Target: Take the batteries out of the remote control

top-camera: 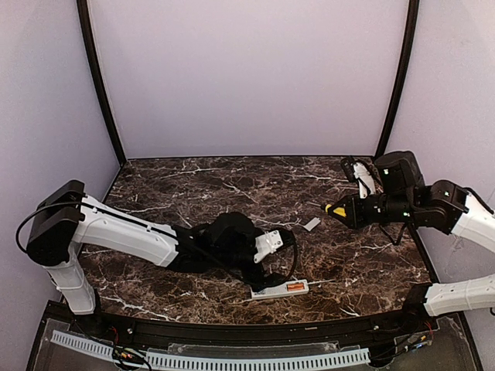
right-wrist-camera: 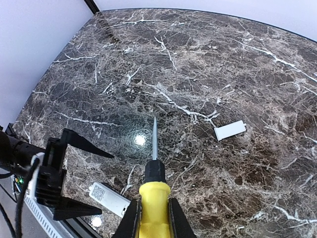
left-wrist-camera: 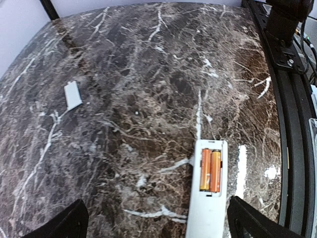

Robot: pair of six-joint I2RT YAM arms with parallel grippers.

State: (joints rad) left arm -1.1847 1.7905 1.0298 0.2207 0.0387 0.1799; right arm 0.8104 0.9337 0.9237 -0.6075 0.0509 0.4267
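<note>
My left hand (left-wrist-camera: 156,213) is released, fingers (left-wrist-camera: 69,223) spread astride the remote control (left-wrist-camera: 208,203) near the bench (left-wrist-camera: 148,74) front edge, batteries (left-wrist-camera: 210,171) seated; my right hand (right-wrist-camera: 153,220) grasps the screwdriver (right-wrist-camera: 154,196).

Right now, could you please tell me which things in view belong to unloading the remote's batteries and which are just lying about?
Part of the job:
- remote control, back up, bay open
- batteries, two, side by side in that bay
- screwdriver, not lying about but clamped in the right gripper

Not part of it:
- cover, lying flat, well apart from the remote control
</note>
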